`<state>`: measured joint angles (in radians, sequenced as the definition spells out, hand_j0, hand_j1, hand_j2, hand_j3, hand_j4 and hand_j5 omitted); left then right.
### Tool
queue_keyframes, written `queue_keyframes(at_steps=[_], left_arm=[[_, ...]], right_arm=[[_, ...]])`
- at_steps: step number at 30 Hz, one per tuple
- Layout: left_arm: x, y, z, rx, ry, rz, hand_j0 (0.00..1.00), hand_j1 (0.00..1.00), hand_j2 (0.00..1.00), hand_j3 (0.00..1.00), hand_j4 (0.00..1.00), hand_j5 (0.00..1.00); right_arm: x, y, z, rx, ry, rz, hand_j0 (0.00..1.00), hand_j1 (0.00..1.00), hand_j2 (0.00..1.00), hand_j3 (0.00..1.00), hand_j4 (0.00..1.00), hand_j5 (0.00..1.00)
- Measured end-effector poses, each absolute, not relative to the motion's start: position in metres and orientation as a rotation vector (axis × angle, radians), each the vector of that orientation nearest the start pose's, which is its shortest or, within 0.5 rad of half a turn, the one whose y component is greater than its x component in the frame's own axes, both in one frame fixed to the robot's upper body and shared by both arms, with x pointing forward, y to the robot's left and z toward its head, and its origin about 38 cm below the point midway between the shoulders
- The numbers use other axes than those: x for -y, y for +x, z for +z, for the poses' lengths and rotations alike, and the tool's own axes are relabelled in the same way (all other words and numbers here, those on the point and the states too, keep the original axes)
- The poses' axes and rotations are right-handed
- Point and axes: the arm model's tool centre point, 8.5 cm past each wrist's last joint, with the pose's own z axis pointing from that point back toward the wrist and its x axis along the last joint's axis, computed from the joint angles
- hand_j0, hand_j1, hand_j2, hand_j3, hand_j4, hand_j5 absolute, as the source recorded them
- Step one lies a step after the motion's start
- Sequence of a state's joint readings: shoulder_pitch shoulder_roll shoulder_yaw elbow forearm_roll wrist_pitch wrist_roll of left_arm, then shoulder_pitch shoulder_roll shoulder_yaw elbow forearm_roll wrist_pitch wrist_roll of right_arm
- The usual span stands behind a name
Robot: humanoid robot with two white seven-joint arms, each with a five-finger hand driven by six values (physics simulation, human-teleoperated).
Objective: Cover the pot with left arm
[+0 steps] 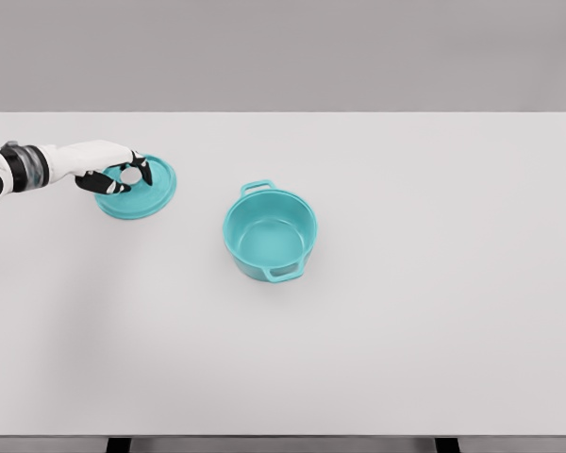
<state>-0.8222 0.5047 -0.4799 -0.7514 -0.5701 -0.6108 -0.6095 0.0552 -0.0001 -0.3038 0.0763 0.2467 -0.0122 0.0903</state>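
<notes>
At the left edge of the frame, the arm [75, 159] is glossy white and rounded, with a black and grey ringed wrist joint [24, 166], ending in a robot hand [113, 176] with white knuckles and black fingertips.

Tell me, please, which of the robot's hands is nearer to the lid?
Left. The left hand is right over the lid, its fingers around the knob. The right hand is out of view.

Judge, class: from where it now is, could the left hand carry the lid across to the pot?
Probably yes. The left hand is already at the lid, and only bare table separates it from the open pot.
</notes>
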Motion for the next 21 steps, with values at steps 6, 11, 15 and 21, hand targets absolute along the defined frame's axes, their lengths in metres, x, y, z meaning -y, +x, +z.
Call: queue_keyframes(at_steps=[6, 11, 15, 21], left_arm=[[-0.344, 0.520, 0.154, 1.155, 0.380, -1.772, 0.50, 0.50, 0.50, 0.50, 0.50, 0.50], [-0.331, 0.521, 0.171, 1.207, 0.405, -1.812, 0.50, 0.50, 0.50, 0.50, 0.50, 0.50], [-0.329, 0.519, 0.183, 1.239, 0.422, -1.830, 0.50, 0.50, 0.50, 0.50, 0.50, 0.50], [-0.327, 0.508, 0.196, 1.283, 0.439, -1.868, 0.50, 0.50, 0.50, 0.50, 0.50, 0.50]], right_arm=[[0.256, -0.059, -0.258, -0.111, 0.022, -0.068, 1.00, 1.00, 1.00, 1.00, 1.00, 1.00], [0.256, -0.059, -0.258, -0.111, 0.022, -0.068, 1.00, 1.00, 1.00, 1.00, 1.00, 1.00], [0.256, -0.059, -0.258, -0.111, 0.022, -0.068, 1.00, 1.00, 1.00, 1.00, 1.00, 1.00], [0.256, -0.059, -0.258, -0.111, 0.022, -0.068, 1.00, 1.00, 1.00, 1.00, 1.00, 1.00]])
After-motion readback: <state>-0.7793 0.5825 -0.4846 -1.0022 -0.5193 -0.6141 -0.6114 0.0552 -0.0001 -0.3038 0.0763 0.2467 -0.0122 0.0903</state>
